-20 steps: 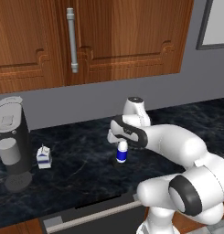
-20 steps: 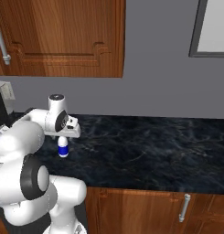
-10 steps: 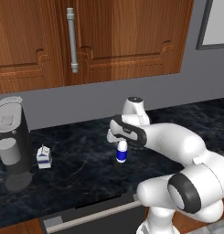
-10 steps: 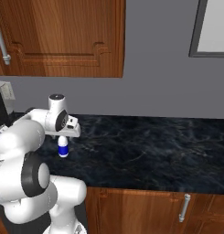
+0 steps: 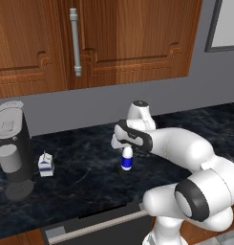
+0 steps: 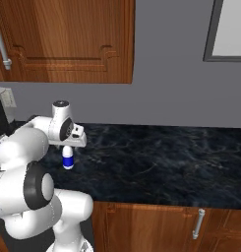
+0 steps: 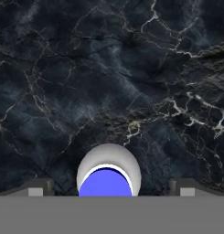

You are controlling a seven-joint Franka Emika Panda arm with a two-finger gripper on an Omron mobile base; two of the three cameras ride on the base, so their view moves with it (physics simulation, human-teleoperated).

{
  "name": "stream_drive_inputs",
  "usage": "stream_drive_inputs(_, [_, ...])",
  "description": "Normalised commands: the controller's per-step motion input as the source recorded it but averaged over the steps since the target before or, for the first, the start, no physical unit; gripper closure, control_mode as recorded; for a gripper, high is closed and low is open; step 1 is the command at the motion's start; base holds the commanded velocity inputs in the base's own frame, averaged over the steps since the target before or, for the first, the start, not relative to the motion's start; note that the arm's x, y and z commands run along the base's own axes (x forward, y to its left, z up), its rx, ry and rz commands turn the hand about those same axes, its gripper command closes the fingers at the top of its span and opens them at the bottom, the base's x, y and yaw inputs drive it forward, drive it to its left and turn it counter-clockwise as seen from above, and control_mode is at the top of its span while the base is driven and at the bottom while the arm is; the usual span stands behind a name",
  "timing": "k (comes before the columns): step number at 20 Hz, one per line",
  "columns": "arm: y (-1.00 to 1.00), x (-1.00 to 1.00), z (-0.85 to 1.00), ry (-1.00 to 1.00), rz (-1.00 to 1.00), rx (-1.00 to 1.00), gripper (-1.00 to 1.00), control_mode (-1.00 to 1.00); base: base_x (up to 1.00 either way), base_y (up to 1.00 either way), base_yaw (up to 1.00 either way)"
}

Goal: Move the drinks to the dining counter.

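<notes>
A small white bottle with a blue label (image 5: 127, 159) (image 6: 68, 159) stands upright on the black marble counter (image 5: 85, 186) under the wooden wall cupboards. My gripper (image 5: 125, 149) (image 6: 68, 149) hangs straight above it, pointing down. In the hand view the bottle (image 7: 109, 171) sits between the two fingertips (image 7: 39, 188), which stand wide apart and clear of it, so my gripper (image 7: 111, 188) is open. A small white-and-blue gabled carton (image 5: 46, 164) stands further left on the same counter. The dining counter is out of view.
A black-and-grey coffee machine (image 5: 11, 148) stands at the left end of the counter, close to the carton. Wooden cupboards (image 5: 113, 38) hang over the back wall. The counter stretches bare to the right (image 6: 171, 162).
</notes>
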Motion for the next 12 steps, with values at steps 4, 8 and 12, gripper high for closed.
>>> stream_drive_inputs(4, [0.00,0.00,0.00,0.00,0.00,0.00,-1.00,-1.00,0.00,0.00,0.00])
stream_drive_inputs(8, [0.00,0.00,0.00,0.00,0.00,0.00,1.00,-1.00,0.00,0.00,0.00])
stream_drive_inputs(12, [0.00,0.00,0.00,0.00,0.00,0.00,1.00,-1.00,0.00,0.00,0.00])
